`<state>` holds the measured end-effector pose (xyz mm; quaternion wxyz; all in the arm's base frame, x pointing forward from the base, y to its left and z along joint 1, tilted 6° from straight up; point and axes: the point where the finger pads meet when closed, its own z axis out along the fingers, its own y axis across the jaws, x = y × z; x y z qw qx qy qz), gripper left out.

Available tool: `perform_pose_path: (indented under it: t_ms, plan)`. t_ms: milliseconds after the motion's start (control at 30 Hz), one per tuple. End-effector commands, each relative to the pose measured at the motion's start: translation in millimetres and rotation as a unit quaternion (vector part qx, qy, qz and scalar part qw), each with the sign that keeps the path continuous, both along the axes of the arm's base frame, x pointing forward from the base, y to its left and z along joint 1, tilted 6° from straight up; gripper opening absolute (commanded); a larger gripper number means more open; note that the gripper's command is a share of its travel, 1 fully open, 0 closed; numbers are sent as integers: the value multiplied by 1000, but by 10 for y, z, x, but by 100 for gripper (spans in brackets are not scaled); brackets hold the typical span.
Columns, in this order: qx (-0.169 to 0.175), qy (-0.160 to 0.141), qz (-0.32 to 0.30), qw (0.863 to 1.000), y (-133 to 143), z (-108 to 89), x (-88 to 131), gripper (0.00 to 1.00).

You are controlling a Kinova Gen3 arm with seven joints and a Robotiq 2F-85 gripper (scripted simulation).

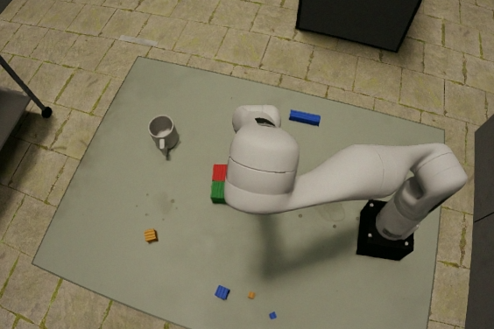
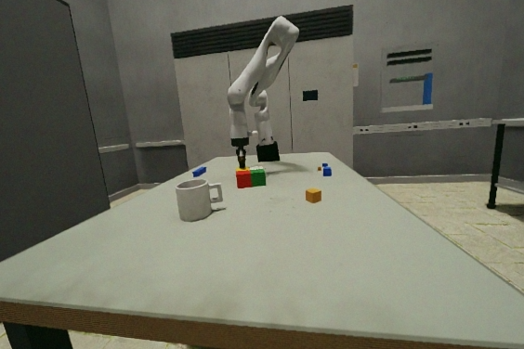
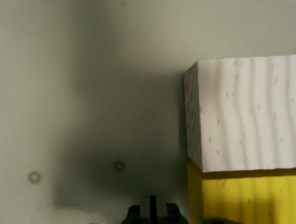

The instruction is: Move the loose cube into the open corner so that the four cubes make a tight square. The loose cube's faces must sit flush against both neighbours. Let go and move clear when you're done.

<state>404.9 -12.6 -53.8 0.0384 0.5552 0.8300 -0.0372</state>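
The red cube [image 1: 220,172] [image 2: 243,179] and green cube [image 1: 217,192] [image 2: 258,177] sit side by side, partly hidden by the arm in the top view. Behind them in the exterior view show slivers of the yellow cube [image 2: 242,169] and the white cube [image 2: 257,168]. In the wrist view the white cube [image 3: 245,115] sits beside the yellow cube [image 3: 245,200], left edges nearly in line, with a thin dark strip between their tops. The white cube's contact with the green one is out of view. My gripper [image 3: 153,207] [image 2: 242,166] is shut and empty, pointing down beside the yellow cube's outer side.
A grey mug [image 1: 163,133] [image 2: 193,200] stands on the red cube's side. A blue bar [image 1: 305,117] [image 2: 200,172] lies beyond the arm. An orange cube [image 1: 151,235] [image 2: 313,195], a blue cube [image 1: 222,292] [image 2: 327,171] and two tiny cubes lie on the other side.
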Motion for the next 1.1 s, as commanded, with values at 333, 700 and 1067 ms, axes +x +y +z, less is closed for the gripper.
perform_pose_path:
  t_ms: [333, 700, 1067]
  plan:
    - [1, -1, -1, 1000, 0, 26, -4, 10]
    - [1, -1, -1, 1000, 12, 142, -6, 10]
    - [1, -1, -1, 1000, 38, 389, -12, 10]
